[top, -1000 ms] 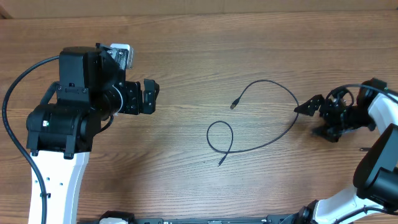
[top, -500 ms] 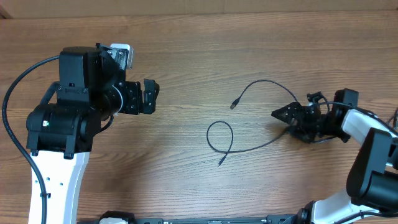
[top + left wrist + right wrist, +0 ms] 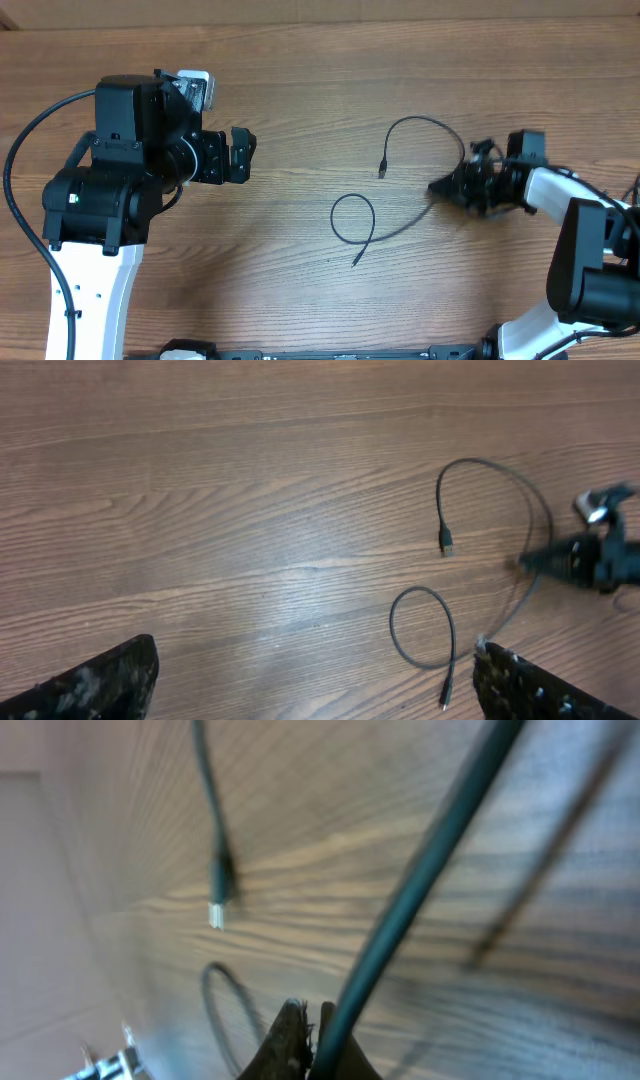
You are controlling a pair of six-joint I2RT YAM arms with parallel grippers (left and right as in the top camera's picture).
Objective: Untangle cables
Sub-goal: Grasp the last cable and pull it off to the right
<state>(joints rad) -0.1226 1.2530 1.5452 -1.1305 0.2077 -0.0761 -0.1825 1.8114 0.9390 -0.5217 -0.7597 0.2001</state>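
Nearest us on the brown wooden table (image 3: 300, 300), one plug tip of the thin black cable (image 3: 334, 218) lies loose. Just beyond it the cord curls into a small loop at centre. From there it runs right and a little farther, straight into the right jaws, which are pinched shut on it. Over on the left, well apart, the left jaws hang spread wide open. Farthest out, the cable arcs round and drops to its other plug.
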